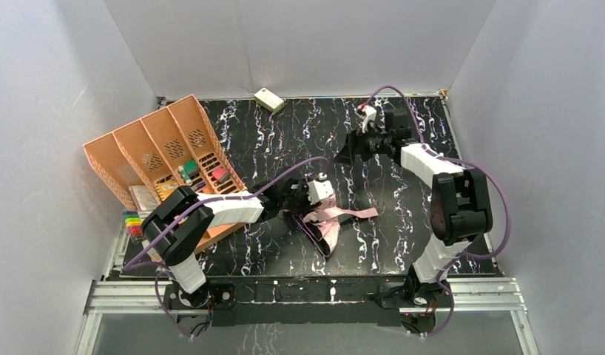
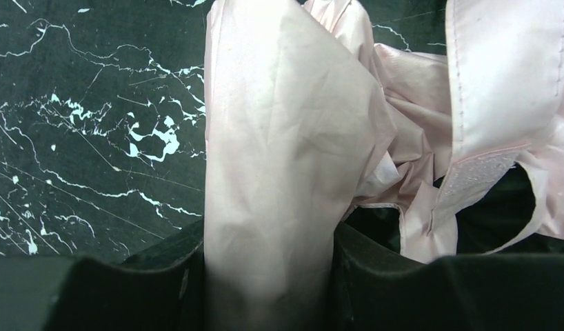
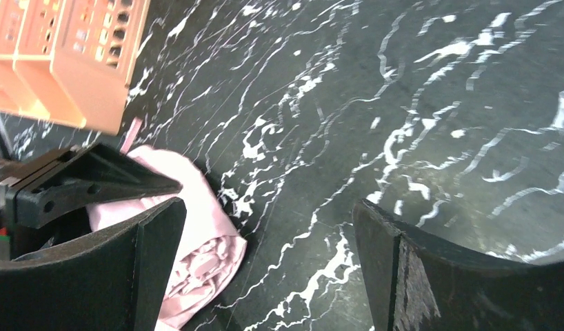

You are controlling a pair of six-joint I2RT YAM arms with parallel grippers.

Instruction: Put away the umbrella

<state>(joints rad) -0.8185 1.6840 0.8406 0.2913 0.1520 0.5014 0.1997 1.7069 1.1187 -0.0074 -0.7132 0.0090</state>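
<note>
Risks, left to right:
- The orange organizer (image 1: 166,140) sits just left of the left arm with its slots partly filled. If the bundle goes in there, loose canopy likely snags a divider or shoves the rack.
- The left gripper (image 2: 269,276) pinches only one fold of pink fabric on the umbrella (image 1: 329,222). I can't see the shaft or handle. Lift from this hold and the cloth probably slips out, or the canopy unfurls and drags on the black marble table (image 1: 403,237).
- The strap (image 1: 361,213) lies loose, pointing right, velcro unfastened. Nothing keeps the bundle closed, and it can catch.
- The right gripper (image 1: 353,151) is spread wide and holds nothing, so there is no second support if the bundle sags.

Position:
- The umbrella lies crumpled on the table near front centre, right of the organizer.
- The left gripper is on it from the left. The fold runs up between the two fingers, and the rest of the canopy is bunched just beyond and to the right.
- The right gripper is well apart from it, towards the back right. Its wrist view shows the pink bundle past its left finger, not between the jaws.
</note>
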